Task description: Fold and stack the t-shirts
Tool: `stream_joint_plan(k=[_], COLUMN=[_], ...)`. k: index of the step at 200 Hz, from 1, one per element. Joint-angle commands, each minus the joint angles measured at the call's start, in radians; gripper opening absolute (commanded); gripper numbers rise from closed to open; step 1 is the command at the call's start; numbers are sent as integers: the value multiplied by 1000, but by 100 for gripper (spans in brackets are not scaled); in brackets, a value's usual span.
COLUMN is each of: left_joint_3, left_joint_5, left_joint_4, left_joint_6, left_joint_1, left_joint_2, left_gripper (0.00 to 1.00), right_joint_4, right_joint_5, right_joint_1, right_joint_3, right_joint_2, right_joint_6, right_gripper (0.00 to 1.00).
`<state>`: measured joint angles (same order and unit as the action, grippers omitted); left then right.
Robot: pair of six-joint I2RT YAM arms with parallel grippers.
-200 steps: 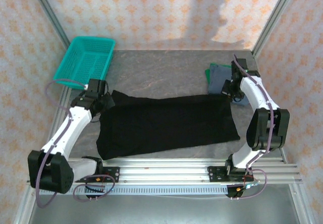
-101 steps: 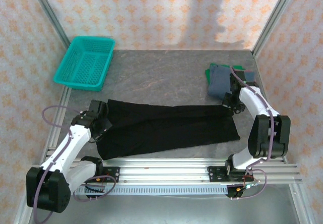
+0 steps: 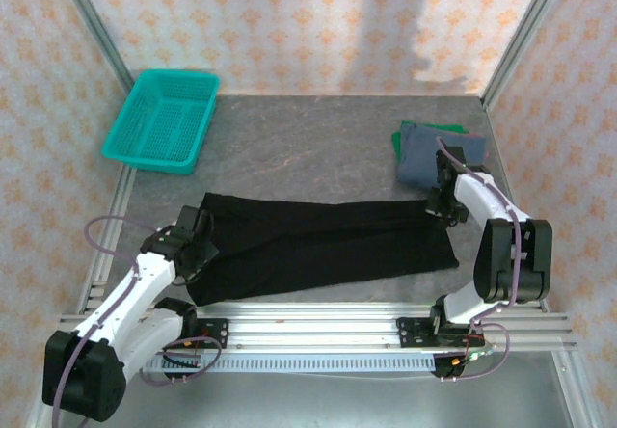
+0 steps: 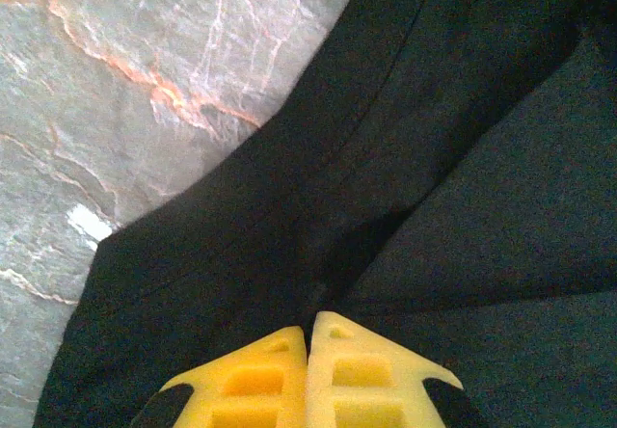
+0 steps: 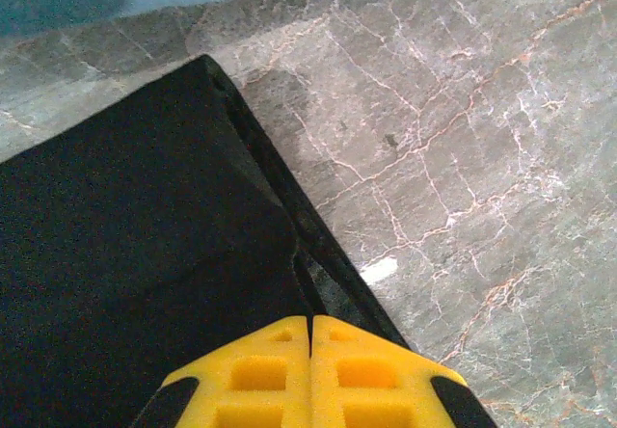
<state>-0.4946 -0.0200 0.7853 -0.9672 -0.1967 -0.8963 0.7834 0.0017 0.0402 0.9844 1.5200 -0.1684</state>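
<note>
Saw close up, from the wrist cameras, the left gripper [image 4: 308, 324] and the right gripper [image 5: 310, 320] each squeezed fully closed, no gap between the yellow jaws, pinching the left and right ends of the black t-shirt [image 3: 318, 245] over the veined grey table [image 5: 463, 158]. Got from overhead the wider layout: that shirt as a long band across the near half, a folded slate-blue t-shirt [image 3: 424, 153] on a green t-shirt [image 3: 451, 131] just beyond the right gripper, and a teal basket [image 3: 162, 120] far left. Found both grippers drawn nearer the arm bases than a second before, with the band narrower.
</note>
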Motion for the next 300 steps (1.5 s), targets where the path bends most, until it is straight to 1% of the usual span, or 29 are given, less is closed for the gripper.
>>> stream_joint_plan(k=[1,41,73,96,131,150,166,177,180,185,192,195,196,203,206,213,219,226,235,243,252,264,276,291,300], left_joint_3=[15,27,32,53,84,101,106,115,120,127,135,136,136,131,126,102,72,29,-38,-102,-170,-244,-304,-391,-451], left_joint_5=[53,67,65,34,19,5,12,-1,-8,-20,-40,-46,-48,-61,-65,-63,-56,-38,-5,20,43,51,9,-78,-140], left_joint_4=[72,115,178,186,167,148,157,131,121,101,80,76,76,78,84,116,147,190,250,276,274,219,127,67,57], left_joint_6=[-77,-138,-164,-186,-221,-237,-237,-232,-231,-227,-224,-222,-221,-212,-208,-196,-184,-172,-168,-155,-125,-59,53,206,312], left_joint_1=[-28,-88,-101,-107,-155,-180,-181,-184,-184,-184,-184,-184,-184,-186,-186,-188,-188,-190,-190,-191,-190,-190,-190,-189,-191], left_joint_2=[12,93,171,207,202,166,128,116,113,111,108,106,106,108,112,125,143,167,194,206,201,153,53,-124,-240], left_gripper=[0,0,0,0,0,0,0,0,0,0,0,0,1,7,11,21,34,46,55,60,64,68,72,73,73], right_joint_4=[-10,-30,-32,-36,-36,-36,-40,-41,-42,-41,-39,-38,-38,-32,-32,-30,-30,-29,-26,-24,-33,-62,-96,-100,-90], right_joint_5=[92,106,113,117,124,133,118,112,112,114,117,116,114,103,98,82,66,44,-5,-74,-151,-257,-383,-481,-511], right_joint_1=[7,7,7,7,7,7,7,7,8,7,7,7,8,7,7,7,6,6,7,6,7,7,6,0,-7], right_joint_3=[-20,-21,-18,-23,-24,-25,-24,-25,-26,-26,-25,-25,-23,-17,-15,-11,-10,-7,-1,7,7,-2,-11,-9,-4], right_joint_2=[-8,12,20,24,36,43,51,55,57,59,62,62,62,58,55,45,28,8,-26,-65,-115,-183,-232,-246,-244], right_joint_6=[-31,-48,-52,-56,-64,-71,-77,-81,-82,-83,-89,-89,-89,-89,-90,-92,-94,-97,-98,-92,-92,-94,-89,-72,-53], right_gripper=[0,0,0,0,0,0,0,0,2,7,19,23,26,34,37,49,59,66,73,80,86,93,95,97,98])
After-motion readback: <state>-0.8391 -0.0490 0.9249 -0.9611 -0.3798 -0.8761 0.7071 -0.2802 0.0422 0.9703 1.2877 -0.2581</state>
